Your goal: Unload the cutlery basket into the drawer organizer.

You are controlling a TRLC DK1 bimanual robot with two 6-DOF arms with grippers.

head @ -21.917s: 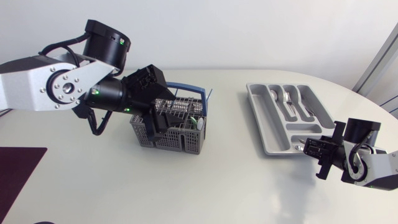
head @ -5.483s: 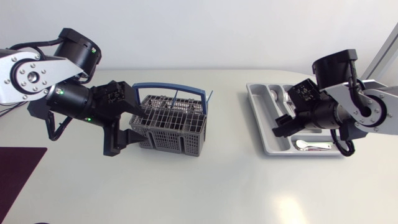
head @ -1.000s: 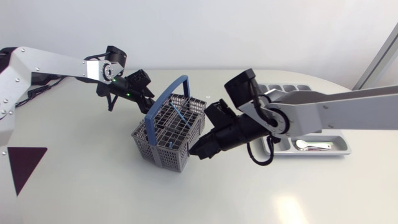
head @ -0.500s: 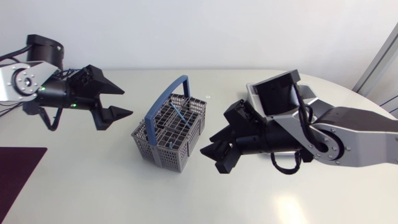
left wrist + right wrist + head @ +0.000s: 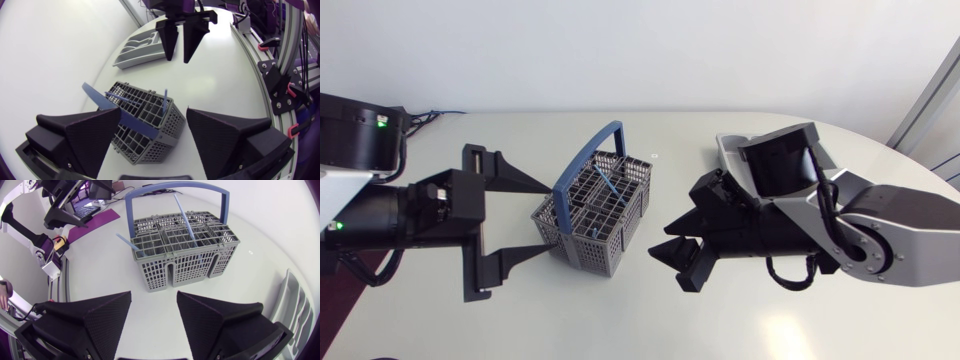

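Observation:
The grey cutlery basket (image 5: 605, 222) with its upright blue handle (image 5: 588, 160) stands at mid-table, turned diagonally. A blue-handled utensil (image 5: 606, 185) leans inside it; the right wrist view shows two of them (image 5: 183, 215) (image 5: 127, 242). My left gripper (image 5: 554, 219) is open, its wide-spread fingers flanking the basket's left end (image 5: 145, 125) without touching it. My right gripper (image 5: 663, 245) is open, a short way right of the basket (image 5: 185, 255) and pointing at it. The grey drawer organizer (image 5: 724, 148) lies behind my right arm, mostly hidden.
The organizer (image 5: 137, 47) shows beyond the basket in the left wrist view, beside my right gripper (image 5: 180, 40). Bare white table surrounds the basket. A dark purple mat (image 5: 332, 292) lies at the table's left edge. One edge of the organizer (image 5: 295, 307) shows beside my right gripper.
My right gripper has opened and backed away from the basket's right side. My left arm swung back, then came in, its open fingers now flanking the basket's left end.

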